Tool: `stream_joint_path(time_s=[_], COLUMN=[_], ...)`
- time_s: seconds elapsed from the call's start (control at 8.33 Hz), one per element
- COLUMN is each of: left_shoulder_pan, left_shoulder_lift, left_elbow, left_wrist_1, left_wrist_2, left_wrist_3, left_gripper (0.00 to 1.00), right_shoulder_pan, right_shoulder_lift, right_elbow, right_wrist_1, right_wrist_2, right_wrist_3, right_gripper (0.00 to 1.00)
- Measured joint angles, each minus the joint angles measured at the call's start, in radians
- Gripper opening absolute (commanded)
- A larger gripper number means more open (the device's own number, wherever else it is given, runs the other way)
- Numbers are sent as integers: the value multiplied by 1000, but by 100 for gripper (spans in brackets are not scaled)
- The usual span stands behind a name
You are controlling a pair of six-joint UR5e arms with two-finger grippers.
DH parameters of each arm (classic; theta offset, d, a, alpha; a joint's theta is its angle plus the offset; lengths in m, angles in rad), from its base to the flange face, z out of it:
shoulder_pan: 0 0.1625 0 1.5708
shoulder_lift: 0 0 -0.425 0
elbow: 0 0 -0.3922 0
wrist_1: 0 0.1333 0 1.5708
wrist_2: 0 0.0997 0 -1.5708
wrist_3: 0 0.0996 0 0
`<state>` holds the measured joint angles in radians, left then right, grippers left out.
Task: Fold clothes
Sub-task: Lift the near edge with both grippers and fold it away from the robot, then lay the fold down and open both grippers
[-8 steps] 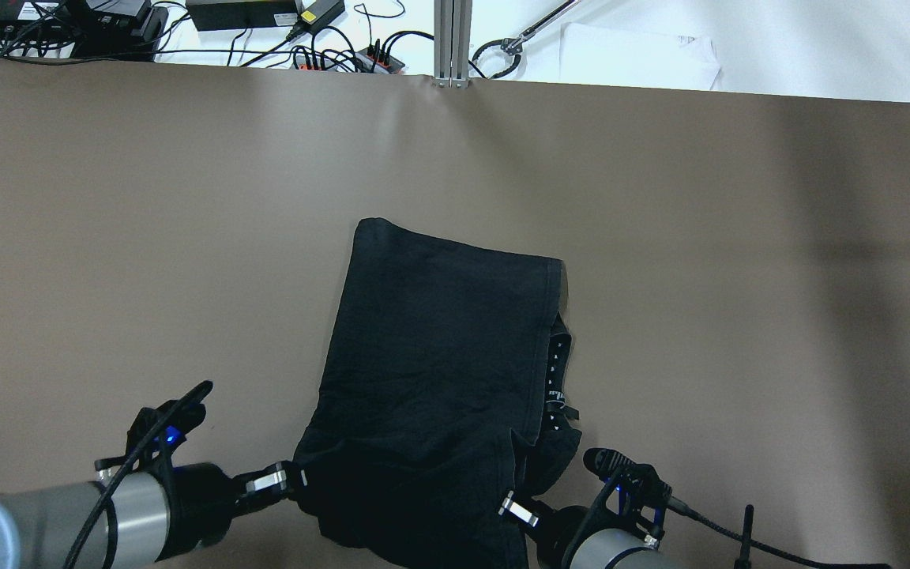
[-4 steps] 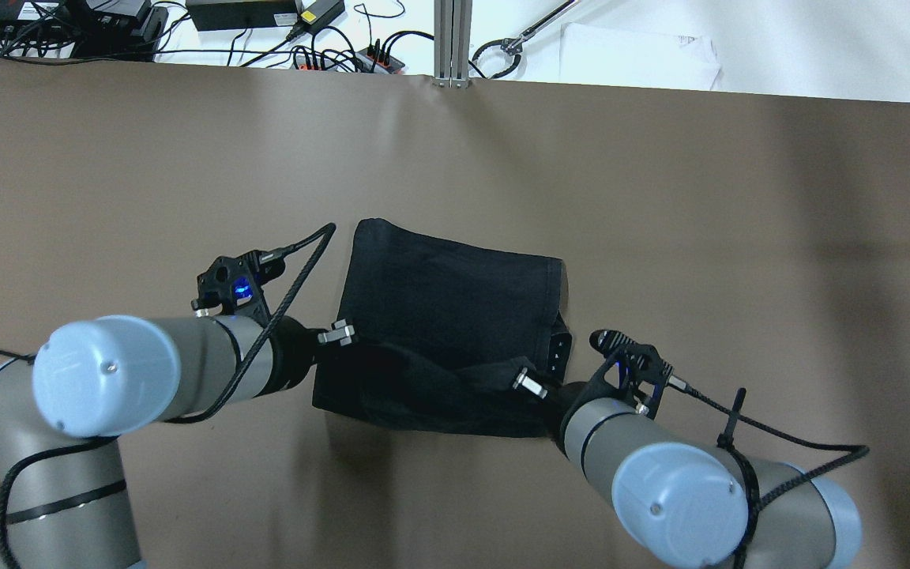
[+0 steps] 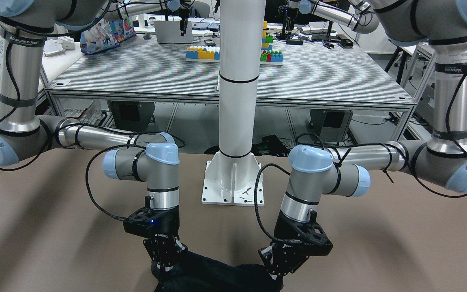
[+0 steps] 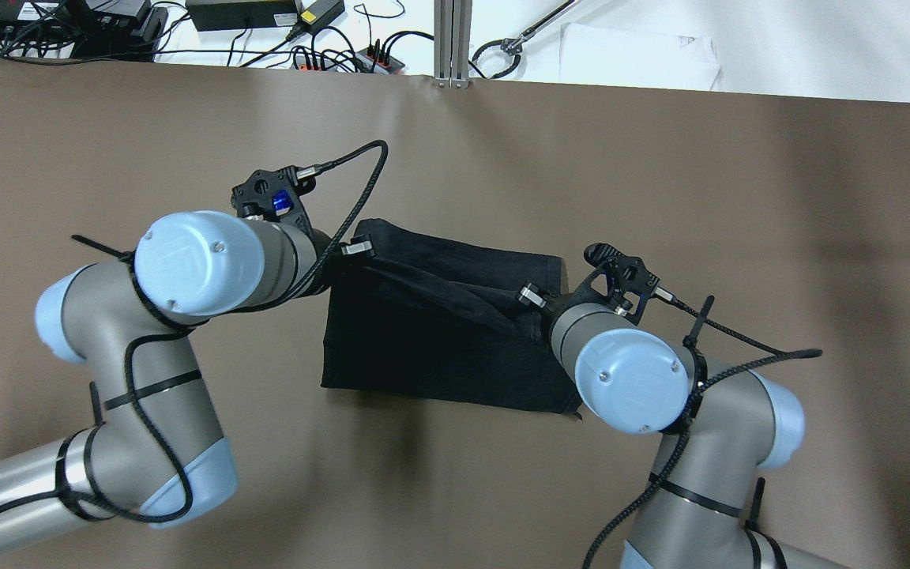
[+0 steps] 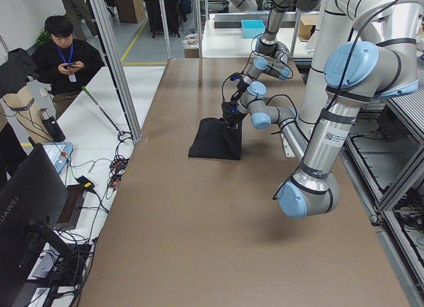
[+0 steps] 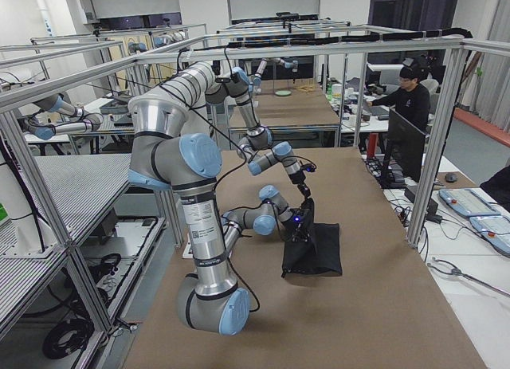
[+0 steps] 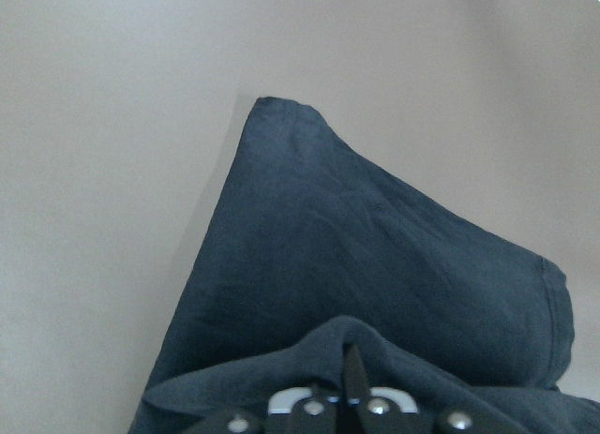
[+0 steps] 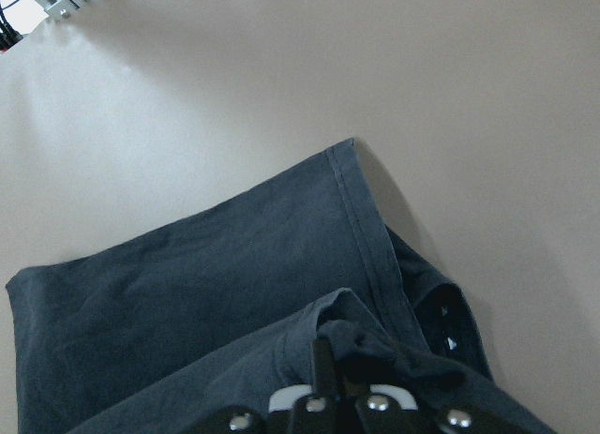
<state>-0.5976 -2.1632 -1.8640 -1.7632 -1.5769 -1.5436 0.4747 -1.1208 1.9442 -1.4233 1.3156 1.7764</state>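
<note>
The black garment (image 4: 439, 348) lies mid-table, folded over on itself, with its near edge lifted. My left gripper (image 4: 360, 250) is shut on the lifted edge's left corner. My right gripper (image 4: 531, 295) is shut on its right corner. Both hold the edge high above the lower layer, close to the far hem. In the front-facing view the garment (image 3: 217, 280) hangs between the left gripper (image 3: 276, 276) and the right gripper (image 3: 164, 271). The left wrist view shows closed fingertips (image 7: 353, 373) pinching the fabric (image 7: 375, 256). The right wrist view shows the same (image 8: 322, 364), with the hemmed edge (image 8: 361, 218) beyond.
The white pillar's base (image 3: 233, 182) stands behind the garment on the robot's side. Cables and power bricks (image 4: 250, 16), an aluminium post (image 4: 453, 43) and a white sheet (image 4: 637, 55) lie past the table's far edge. An operator (image 5: 63, 55) sits beyond that edge.
Both grippers have carried the garment's near edge away from the robot, from the table's near side over the lower layer to the far hem. The visible garment is now about half as long.
</note>
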Motion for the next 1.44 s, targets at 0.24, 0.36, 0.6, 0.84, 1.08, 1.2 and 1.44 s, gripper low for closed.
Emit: stream_joint_path(time_s=[0.24, 0.36, 0.6, 0.84, 1.08, 1.2, 1.44], left_shoulder_pan=[-35, -47, -66, -76, -94, -117, -157], left_shoulder_lift=[-94, -136, -219, -264, -275, -274, -259], left_elbow=[166, 247, 418, 564, 612, 602, 564], left_wrist_1=[-3, -7, -28, -138, -220, -235, -244], left_wrist_2=[1, 3, 5, 7, -2, -39, -135], left_wrist_3=[53, 73, 119, 164, 183, 185, 187], left_gripper=[0, 0, 99, 100, 100, 100, 100], right_shoulder_pan=[23, 31, 53, 74, 124, 160, 193], right_shoulder_lift=[62, 75, 82, 84, 99, 111, 126], right_elbow=[-109, -156, -267, -356, -377, -373, -355], right_wrist_1=[12, 41, 140, 225, 252, 256, 259], right_wrist_2=[3, 3, 4, 5, 80, 155, 235], right_wrist_3=[-10, -15, -81, -133, -145, -145, -126], right_gripper=[0, 0, 78, 93, 92, 92, 88])
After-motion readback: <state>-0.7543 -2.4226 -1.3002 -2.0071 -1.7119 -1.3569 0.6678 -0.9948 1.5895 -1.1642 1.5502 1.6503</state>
